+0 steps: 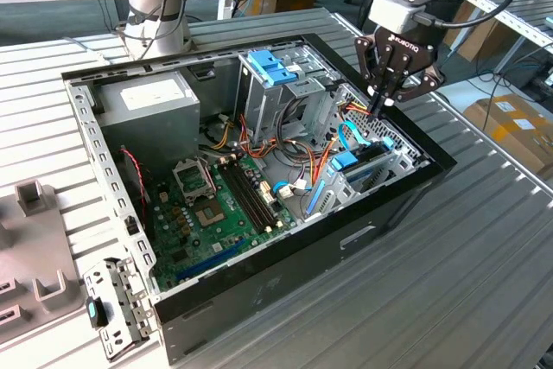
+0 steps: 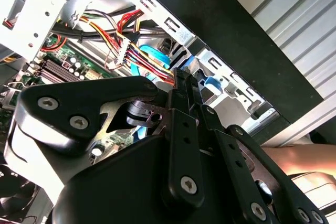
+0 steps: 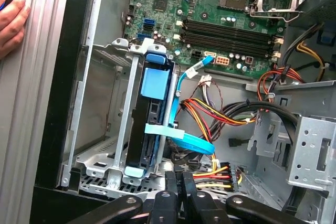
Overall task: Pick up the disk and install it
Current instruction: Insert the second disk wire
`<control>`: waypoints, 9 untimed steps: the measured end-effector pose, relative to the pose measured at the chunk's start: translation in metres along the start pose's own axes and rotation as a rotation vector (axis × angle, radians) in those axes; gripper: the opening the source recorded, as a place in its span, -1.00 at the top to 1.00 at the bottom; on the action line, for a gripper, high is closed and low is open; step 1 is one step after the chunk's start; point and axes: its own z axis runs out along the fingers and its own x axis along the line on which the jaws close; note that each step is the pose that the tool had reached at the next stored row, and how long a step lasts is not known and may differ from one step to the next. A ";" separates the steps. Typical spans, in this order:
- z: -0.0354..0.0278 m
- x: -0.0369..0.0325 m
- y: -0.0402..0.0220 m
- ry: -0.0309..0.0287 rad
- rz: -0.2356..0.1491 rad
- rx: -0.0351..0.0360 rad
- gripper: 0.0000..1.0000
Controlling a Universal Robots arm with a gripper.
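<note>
The disk (image 3: 155,121) stands on edge in the silver drive bay (image 3: 100,129) at the case's corner, its dark body framed by a light-blue carrier. In the exterior view the disk (image 1: 356,164) sits low at the right end of the open computer case (image 1: 259,291). My gripper (image 1: 378,108) hangs just above that bay, fingers closed on the coloured cables. In both wrist views the black fingertips (image 3: 178,182) (image 2: 181,85) hold the bundle of coloured cables, a short way from the disk. A blue flat cable (image 3: 181,129) loops beside the carrier.
A blue plastic bracket (image 1: 272,65) tops the tall metal drive cage. The power supply (image 1: 151,97) and motherboard (image 1: 216,205) occupy the rest of the case. A person's hand (image 3: 11,22) rests outside the case wall. Grey fixtures (image 1: 34,239) and a metal bracket (image 1: 117,304) lie on the exterior view's left.
</note>
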 end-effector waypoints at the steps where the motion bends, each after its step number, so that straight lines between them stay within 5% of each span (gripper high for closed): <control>1: 0.0000 0.0000 0.0000 0.0000 0.000 0.0000 0.67; 9: 0.0000 0.0000 0.0000 0.0000 0.000 0.0000 0.67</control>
